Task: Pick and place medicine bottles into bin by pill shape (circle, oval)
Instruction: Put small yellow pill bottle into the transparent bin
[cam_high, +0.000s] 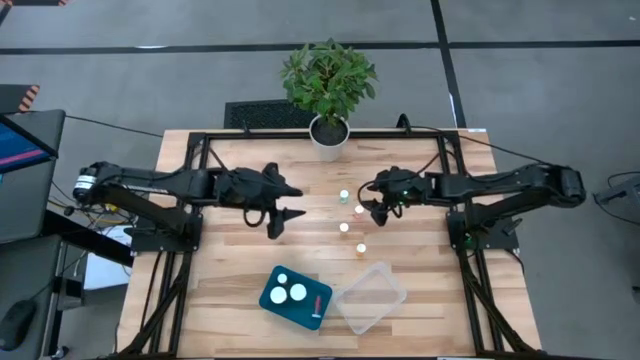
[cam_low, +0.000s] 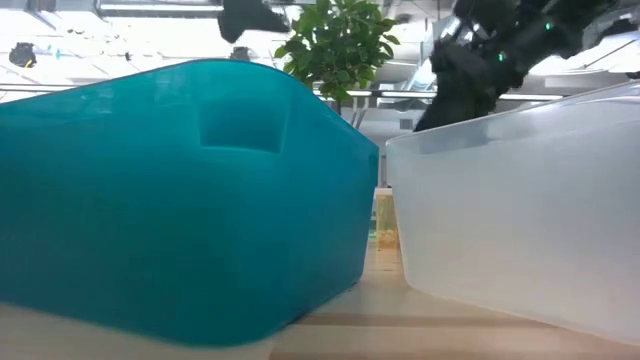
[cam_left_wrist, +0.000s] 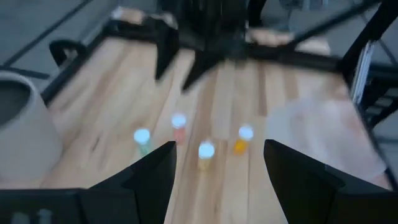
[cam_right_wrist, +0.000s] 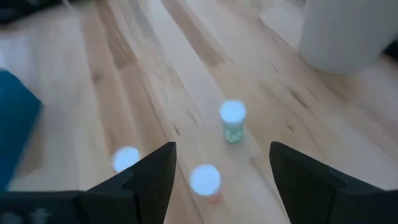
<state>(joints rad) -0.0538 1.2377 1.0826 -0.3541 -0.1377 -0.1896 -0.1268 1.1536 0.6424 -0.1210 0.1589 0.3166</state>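
Four small white-capped medicine bottles stand upright on the wooden table between my grippers: a greenish one (cam_high: 344, 196), a pinkish one (cam_high: 359, 209), a pale yellowish one, and an orange one (cam_high: 344, 227) (cam_high: 361, 247). They also show in the left wrist view, the greenish bottle (cam_left_wrist: 142, 139) leftmost and the orange bottle (cam_left_wrist: 244, 138) rightmost. My left gripper (cam_high: 297, 203) is open and empty, left of the bottles. My right gripper (cam_high: 366, 200) is open and empty, right beside the pinkish bottle (cam_right_wrist: 204, 180) and above it. The greenish bottle (cam_right_wrist: 233, 122) stands just beyond it.
A teal bin (cam_high: 296, 297) with a few white caps inside sits near the front edge. A clear bin (cam_high: 370, 295) sits to its right. A potted plant (cam_high: 328, 85) in a white pot stands at the far edge. A black frame (cam_high: 200, 140) surrounds the table.
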